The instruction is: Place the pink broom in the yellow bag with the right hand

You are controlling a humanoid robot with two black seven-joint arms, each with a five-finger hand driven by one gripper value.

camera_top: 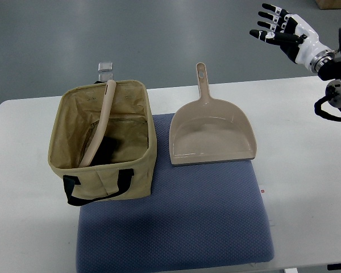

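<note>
The pink broom (100,123) stands inside the yellow bag (141,149), its handle leaning against the bag's far rim and its dark head down in the bottom. The bag is an open fabric tote with black straps, resting on the left part of a blue mat (176,222). My right hand (279,29) is raised at the top right, well away from the bag, with its fingers spread and holding nothing. The left arm does not show.
A pink dustpan (211,133) lies on the mat to the right of the bag, handle pointing away. A small clear clip (105,67) sits behind the bag. The white table (295,125) ends just beyond them, with grey floor past it.
</note>
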